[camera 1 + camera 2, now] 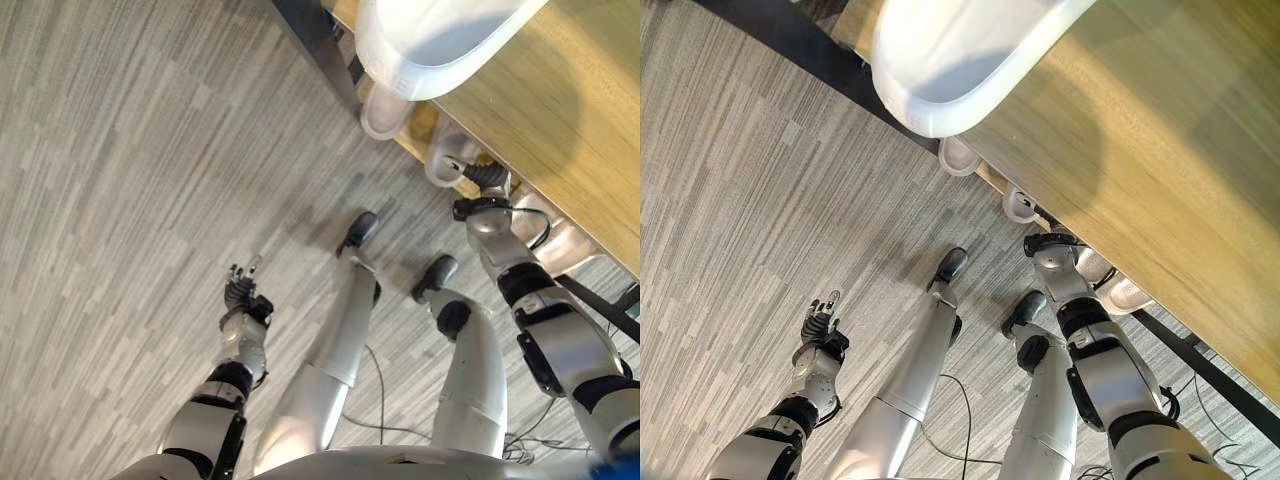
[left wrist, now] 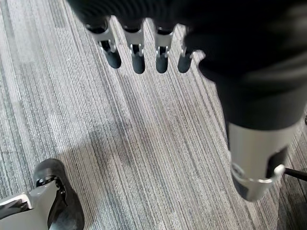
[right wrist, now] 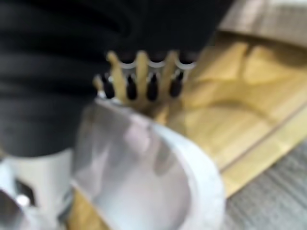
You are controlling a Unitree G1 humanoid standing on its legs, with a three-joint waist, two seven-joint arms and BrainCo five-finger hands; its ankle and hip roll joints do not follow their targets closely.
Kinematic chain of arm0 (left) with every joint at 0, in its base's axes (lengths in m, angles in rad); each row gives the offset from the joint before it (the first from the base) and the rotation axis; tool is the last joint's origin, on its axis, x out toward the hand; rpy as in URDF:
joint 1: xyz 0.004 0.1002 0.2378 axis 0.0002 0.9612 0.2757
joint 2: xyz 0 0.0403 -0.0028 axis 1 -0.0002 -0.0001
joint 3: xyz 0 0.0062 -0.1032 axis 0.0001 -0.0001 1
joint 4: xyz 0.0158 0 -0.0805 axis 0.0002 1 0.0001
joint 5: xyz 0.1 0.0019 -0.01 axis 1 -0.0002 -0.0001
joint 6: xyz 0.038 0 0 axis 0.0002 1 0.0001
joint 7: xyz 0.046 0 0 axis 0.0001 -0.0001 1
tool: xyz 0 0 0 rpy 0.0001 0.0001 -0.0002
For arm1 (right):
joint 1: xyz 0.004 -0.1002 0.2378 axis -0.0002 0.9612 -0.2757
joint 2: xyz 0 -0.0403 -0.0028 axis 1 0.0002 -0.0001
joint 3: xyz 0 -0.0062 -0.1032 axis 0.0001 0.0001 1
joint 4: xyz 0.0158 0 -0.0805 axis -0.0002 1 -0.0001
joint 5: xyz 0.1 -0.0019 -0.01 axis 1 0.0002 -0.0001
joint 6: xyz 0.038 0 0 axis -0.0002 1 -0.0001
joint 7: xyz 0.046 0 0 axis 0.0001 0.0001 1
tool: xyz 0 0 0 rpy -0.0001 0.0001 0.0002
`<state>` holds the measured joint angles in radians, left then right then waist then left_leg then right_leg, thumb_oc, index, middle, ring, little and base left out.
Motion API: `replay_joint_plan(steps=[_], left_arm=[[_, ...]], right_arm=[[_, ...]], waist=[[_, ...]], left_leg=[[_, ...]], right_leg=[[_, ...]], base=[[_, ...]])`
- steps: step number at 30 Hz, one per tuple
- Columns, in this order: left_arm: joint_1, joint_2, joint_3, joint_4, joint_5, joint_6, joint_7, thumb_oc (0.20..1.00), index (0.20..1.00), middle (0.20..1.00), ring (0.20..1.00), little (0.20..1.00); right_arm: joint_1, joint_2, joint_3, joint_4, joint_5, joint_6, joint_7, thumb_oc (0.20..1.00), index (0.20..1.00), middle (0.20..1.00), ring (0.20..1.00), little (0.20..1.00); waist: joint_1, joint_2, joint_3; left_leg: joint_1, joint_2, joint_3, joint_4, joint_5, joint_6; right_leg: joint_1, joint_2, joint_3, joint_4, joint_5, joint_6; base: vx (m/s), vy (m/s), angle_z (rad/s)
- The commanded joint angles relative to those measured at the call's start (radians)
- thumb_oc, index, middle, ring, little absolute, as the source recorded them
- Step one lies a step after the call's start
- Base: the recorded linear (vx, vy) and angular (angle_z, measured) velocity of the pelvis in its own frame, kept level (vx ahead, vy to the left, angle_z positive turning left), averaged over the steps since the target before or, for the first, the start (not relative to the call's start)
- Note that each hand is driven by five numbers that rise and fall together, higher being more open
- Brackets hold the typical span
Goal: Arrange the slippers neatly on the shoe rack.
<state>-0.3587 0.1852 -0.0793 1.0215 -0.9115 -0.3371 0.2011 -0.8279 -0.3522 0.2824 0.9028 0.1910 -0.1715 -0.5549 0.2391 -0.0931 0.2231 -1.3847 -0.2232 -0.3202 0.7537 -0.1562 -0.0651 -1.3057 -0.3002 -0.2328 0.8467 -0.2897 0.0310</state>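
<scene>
A large white slipper lies on the wooden top of the shoe rack. On the lower shelf several pale slippers poke out from under the top, among them one at the far end. My right hand reaches under the top to the second slipper. In the right wrist view its fingers lie over the rim of this white slipper with the thumb beside it, not gripping it. My left hand hangs over the carpet, fingers relaxed, holding nothing.
Grey striped carpet covers the floor to the left of the rack. A dark metal frame bar runs along the rack's far end. Another pale slipper sits on the lower shelf nearer to me.
</scene>
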Motion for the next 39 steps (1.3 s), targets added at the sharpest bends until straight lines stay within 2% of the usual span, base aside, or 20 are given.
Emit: replay_joint_plan(steps=[1, 12, 23, 35, 39], left_arm=[[0.066, 0.056, -0.031, 0.035, 0.024, -0.02, -0.002, 1.0, 1.0, 1.0, 1.0, 1.0], [0.07, 0.07, -0.038, 0.037, 0.05, -0.015, -0.012, 1.0, 1.0, 1.0, 1.0, 1.0], [0.011, 0.046, -0.044, 0.066, 0.06, -0.005, -0.005, 1.0, 1.0, 1.0, 1.0, 1.0], [-0.006, 0.049, -0.048, 0.075, 0.059, -0.012, 0.005, 1.0, 1.0, 1.0, 1.0, 1.0], [0.009, 0.046, -0.045, 0.095, 0.064, 0.001, -0.004, 1.0, 1.0, 1.0, 1.0, 1.0]], right_arm=[[-0.03, 0.027, -0.011, -0.013, 0.06, -0.06, 0.016, 1.0, 1.0, 1.0, 1.0, 1.0], [-0.045, 0.046, -0.003, -0.002, 0.1, -0.077, 0.051, 1.0, 1.0, 1.0, 1.0, 1.0], [0.055, 0.115, 0.031, -0.083, 0.12, -0.093, 0.094, 1.0, 1.0, 1.0, 1.0, 1.0], [0.023, 0.153, 0.044, -0.068, 0.173, -0.117, 0.112, 1.0, 1.0, 1.0, 1.0, 1.0], [0.074, 0.2, 0.013, -0.001, 0.278, -0.123, 0.148, 1.0, 1.0, 1.0, 1.0, 1.0]], waist=[[0.013, 0.032, -0.008], [0.015, 0.034, -0.013], [-0.016, 0.023, -0.017], [-0.019, 0.033, -0.014], [-0.028, 0.028, -0.017]], left_leg=[[-0.018, 0.058, 0.117, -0.122, 0.062, 0.038], [-0.024, 0.058, 0.124, -0.108, 0.058, 0.036], [0.002, 0.071, 0.121, -0.134, 0.066, 0.033], [-0.005, 0.069, 0.114, -0.139, 0.072, 0.03], [0.013, 0.079, 0.125, -0.129, 0.064, 0.031]], right_leg=[[-0.026, -0.003, 0.129, 0.087, -0.053, 0.034], [-0.033, -0.002, 0.129, 0.105, -0.062, 0.025], [0.0, 0.013, 0.125, 0.068, -0.043, 0.034], [-0.014, 0.009, 0.131, 0.074, -0.044, 0.03], [0.003, 0.014, 0.135, 0.071, -0.039, 0.029]], base=[[0.0, 0.0, 0.0], [0.0, 0.0, 0.0], [0.0, 0.0, 0.0], [0.0, 0.003, 0.0], [0.0, 0.008, 0.0]])
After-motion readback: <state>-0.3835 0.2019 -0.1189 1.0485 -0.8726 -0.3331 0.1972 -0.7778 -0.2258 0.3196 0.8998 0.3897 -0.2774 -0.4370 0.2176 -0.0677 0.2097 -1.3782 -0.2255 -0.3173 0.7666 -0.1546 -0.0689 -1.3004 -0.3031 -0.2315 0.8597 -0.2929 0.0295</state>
